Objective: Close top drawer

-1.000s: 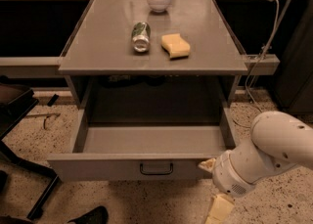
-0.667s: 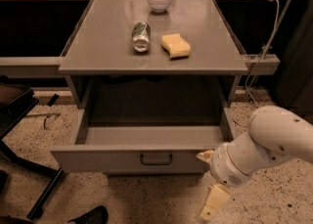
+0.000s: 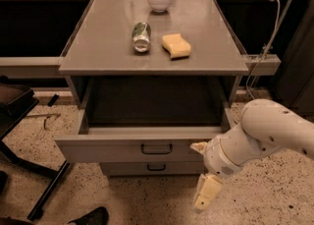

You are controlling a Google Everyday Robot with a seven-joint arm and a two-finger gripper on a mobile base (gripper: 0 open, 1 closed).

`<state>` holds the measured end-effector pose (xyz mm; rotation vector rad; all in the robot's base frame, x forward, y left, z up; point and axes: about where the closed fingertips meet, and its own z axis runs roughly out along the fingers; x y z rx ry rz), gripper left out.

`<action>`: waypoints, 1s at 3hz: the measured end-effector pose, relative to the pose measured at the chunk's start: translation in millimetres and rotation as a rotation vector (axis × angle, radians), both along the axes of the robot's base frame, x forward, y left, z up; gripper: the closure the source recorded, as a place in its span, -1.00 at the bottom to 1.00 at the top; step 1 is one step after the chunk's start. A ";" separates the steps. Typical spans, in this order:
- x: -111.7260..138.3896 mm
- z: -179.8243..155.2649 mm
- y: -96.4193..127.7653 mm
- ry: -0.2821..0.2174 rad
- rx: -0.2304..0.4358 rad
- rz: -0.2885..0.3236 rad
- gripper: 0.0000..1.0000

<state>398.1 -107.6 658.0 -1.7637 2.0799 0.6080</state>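
Top drawer [image 3: 113, 149] sits further in, hand [image 3: 202, 171] by its front right.

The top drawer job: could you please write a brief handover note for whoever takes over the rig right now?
The claw: open, holding nothing, low by the right end of the front panel of the top drawer.
The top drawer: pulled far out from under the table; its handle is free.
Done: top drawer pushed in a little.
Left: push the front panel in until the drawer is shut.
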 end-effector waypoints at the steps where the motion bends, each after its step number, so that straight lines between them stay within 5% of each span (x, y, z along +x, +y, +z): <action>1: 18.7 11.8 -6.2 -0.050 -0.015 -0.026 -1.00; 2: 81.2 20.1 -15.3 -0.104 0.004 -0.061 -1.00; 3: 81.2 19.8 -15.2 -0.104 0.004 -0.061 -1.00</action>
